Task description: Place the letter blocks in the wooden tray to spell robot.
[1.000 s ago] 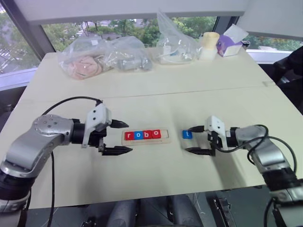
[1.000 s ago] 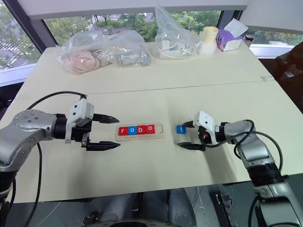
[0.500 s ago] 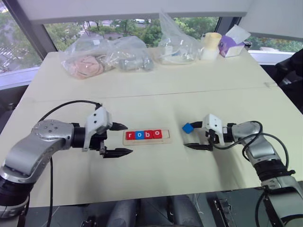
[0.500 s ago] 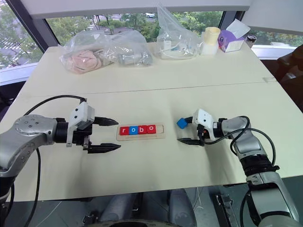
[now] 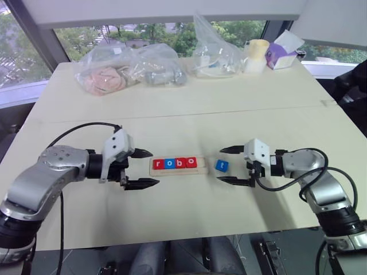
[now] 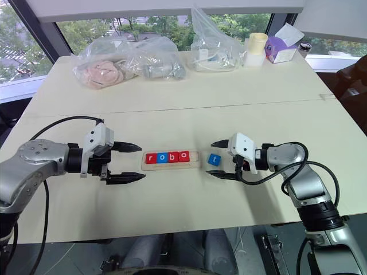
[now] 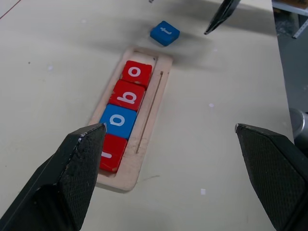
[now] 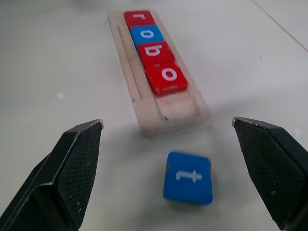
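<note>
Blue t block now nearer wooden tray, right gripper open.

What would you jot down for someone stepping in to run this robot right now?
Left gripper: jaws open, holding nothing, beside the wooden tray's left end.
Right gripper: jaws open, either side of the blue t block, not gripping it.
Done: r, o, b, o blocks sit in the tray in order.
Left: the t lies on the table just past the tray's right end; its slot is free. Pick it up and set it there.
</note>
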{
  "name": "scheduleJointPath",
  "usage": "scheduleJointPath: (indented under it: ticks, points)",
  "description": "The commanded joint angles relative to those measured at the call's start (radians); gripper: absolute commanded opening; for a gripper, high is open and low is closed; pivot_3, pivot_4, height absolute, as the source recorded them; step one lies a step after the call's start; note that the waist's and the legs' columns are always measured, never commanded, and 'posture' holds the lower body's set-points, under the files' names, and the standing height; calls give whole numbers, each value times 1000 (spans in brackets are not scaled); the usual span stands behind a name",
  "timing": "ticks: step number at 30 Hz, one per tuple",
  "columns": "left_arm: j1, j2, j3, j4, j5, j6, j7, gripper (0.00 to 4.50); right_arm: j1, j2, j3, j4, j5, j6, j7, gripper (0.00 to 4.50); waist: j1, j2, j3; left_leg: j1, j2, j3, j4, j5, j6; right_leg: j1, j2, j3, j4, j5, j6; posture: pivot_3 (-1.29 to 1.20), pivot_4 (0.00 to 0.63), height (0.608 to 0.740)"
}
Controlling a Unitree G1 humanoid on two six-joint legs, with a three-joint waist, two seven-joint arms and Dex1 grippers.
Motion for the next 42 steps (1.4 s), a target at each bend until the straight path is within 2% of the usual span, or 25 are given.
scheduleJointPath:
  ticks: [1, 14, 20, 21, 26, 30, 32, 36, 42]
  points:
    - [-24, -1, 2, 13, 13, -25, -6, 4500, -8, -8, -22, 23, -9, -27, -17, 4445, -1, 0, 0, 0, 0, 0, 0, 0, 0, 0, 0, 0, 0, 0, 0, 0, 150, 740]
    - [-6, 15, 25, 20, 17, -34, -19, 4500, -18, 63, 33, 182, -68, -24, -77, 4445, -1, 0, 0, 0, 0, 0, 0, 0, 0, 0, 1, 0, 0, 0, 0, 0, 150, 740]
    - [5, 20, 31, 17, 22, -40, -17, 4500, -7, 51, 29, 183, -67, -46, -61, 1483, -1, 0, 0, 0, 0, 0, 0, 0, 0, 0, 1, 0, 0, 0, 0, 0, 150, 740]
    - [5, 20, 32, 17, 23, -41, -16, 4500, -9, 50, 29, 181, -69, -48, -62, 1155, -1, 0, 0, 0, 0, 0, 0, 0, 0, 0, 1, 0, 0, 0, 0, 0, 150, 740]
    - [2, 23, 29, 25, 30, -51, -21, 4500, -81, 64, 37, 145, -54, 0, -55, 1165, -3, 0, 0, 0, 0, 0, 0, 0, 0, 0, 1, 0, 0, 0, 0, 0, 150, 740]
    - [5, 49, 9, 30, 61, -79, -43, 4500, -163, 72, 91, 114, -57, 82, -10, 1165, -7, 0, 0, 0, 1, 0, 0, 0, 0, 0, 2, 0, 1, 0, 0, 0, 150, 740]
    - [9, 55, -19, 24, 97, -107, -47, 4500, -215, 91, 126, 150, -88, 90, -7, 1165, -5, 0, 0, 0, 1, 0, 0, 0, 0, 0, 2, 0, 1, 0, 0, 0, 150, 740]
    - [21, 30, -17, -12, 78, -83, -26, 4500, -294, 123, 195, 248, -160, 44, -3, 1165, 0, 0, 0, 0, 0, 0, 0, 0, 0, 0, 2, 0, 0, 0, 0, 0, 150, 740]
    - [33, 13, -16, -41, 75, -68, 8, 4500, -324, 130, 239, 275, -180, 61, 45, 1165, -2, 0, 0, -1, -1, 0, 0, 0, 0, 0, 1, 0, 0, 0, 0, 0, 150, 740]
